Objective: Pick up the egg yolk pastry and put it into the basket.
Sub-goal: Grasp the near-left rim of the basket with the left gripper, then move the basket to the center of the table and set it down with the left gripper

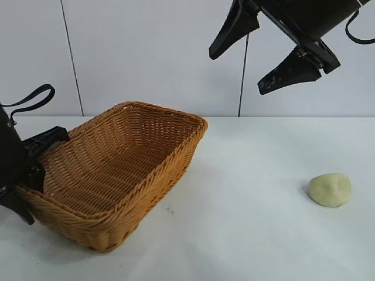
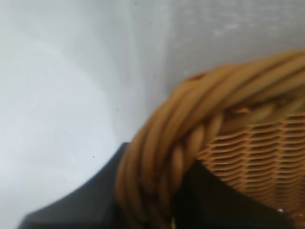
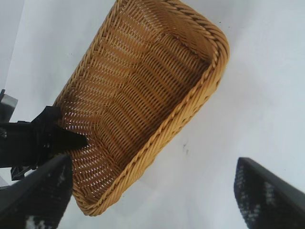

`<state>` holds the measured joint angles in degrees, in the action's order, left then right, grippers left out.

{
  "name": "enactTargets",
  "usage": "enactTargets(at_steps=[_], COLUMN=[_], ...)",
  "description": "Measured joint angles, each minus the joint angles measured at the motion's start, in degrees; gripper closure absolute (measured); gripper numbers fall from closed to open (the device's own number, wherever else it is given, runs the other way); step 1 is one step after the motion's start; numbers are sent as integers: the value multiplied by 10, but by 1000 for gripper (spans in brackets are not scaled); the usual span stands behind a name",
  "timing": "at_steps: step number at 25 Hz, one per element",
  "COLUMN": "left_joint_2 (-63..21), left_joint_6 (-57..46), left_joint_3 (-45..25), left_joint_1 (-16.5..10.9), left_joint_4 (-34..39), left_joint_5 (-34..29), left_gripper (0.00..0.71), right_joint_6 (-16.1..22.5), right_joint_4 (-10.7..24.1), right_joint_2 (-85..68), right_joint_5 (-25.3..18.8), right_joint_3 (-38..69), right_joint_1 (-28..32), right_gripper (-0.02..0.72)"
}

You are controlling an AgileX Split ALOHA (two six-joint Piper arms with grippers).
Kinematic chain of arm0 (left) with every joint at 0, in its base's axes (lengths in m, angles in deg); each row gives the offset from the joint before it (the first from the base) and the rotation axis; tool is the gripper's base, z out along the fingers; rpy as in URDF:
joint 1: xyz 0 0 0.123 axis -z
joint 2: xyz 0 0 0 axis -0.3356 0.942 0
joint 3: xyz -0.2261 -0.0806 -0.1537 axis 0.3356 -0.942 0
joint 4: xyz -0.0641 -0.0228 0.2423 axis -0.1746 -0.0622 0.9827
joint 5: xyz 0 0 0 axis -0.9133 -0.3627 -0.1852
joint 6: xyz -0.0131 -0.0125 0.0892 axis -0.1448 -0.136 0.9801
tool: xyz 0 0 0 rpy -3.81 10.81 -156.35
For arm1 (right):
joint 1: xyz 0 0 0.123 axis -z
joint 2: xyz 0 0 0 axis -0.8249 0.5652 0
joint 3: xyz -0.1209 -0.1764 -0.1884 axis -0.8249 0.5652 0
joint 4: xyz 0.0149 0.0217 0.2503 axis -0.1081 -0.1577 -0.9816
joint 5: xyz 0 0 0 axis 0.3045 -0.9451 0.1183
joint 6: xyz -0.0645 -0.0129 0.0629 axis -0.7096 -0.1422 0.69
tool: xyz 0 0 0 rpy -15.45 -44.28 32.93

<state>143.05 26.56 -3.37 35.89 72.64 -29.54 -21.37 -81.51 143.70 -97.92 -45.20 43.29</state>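
Observation:
The egg yolk pastry (image 1: 330, 189), a small pale yellow-green lump, lies alone on the white table at the right; neither wrist view shows it. The orange-tan wicker basket (image 1: 176, 158) stands at the left and holds nothing. My left gripper (image 1: 32, 175) is shut on the basket's left rim, one finger inside and one outside; the left wrist view shows the braided rim (image 2: 190, 124) between its dark fingers (image 2: 86, 205). My right gripper (image 1: 237, 73) hangs open and empty high above the table's middle, up and to the left of the pastry. Its wrist view looks down on the basket (image 3: 200, 95).
The white table (image 1: 252, 234) lies bare between basket and pastry, with a small dark mark (image 1: 169, 209) near the basket's front corner. A white panelled wall (image 1: 152, 52) stands behind. The left gripper also shows in the right wrist view (image 3: 52, 138).

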Motion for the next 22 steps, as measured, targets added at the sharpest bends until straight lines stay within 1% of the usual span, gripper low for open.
enactTargets(at_steps=[4, 7, 10, 17, 22], left_joint_2=[-1, -1, 1, 48, 90], left_joint_6=[31, 74, 118, 288, 415], left_joint_3=[5, 34, 76, 190, 273], left_joint_1=[0, 0, -7, -47, -52], left_joint_4=[-35, -41, -41, -36, -22], left_joint_5=[-4, -27, -64, -167, -240], left_gripper=[553, 561, 561, 561, 561], right_joint_6=[0, 0, 0, 0, 0], right_joint_4=[0, 0, 0, 0, 0], right_joint_2=[0, 0, 0, 0, 0], right_joint_5=[1, 1, 1, 1, 1], right_joint_3=[0, 0, 0, 0, 0], right_joint_1=[0, 0, 0, 0, 0], right_gripper=[71, 71, 71, 71, 71])
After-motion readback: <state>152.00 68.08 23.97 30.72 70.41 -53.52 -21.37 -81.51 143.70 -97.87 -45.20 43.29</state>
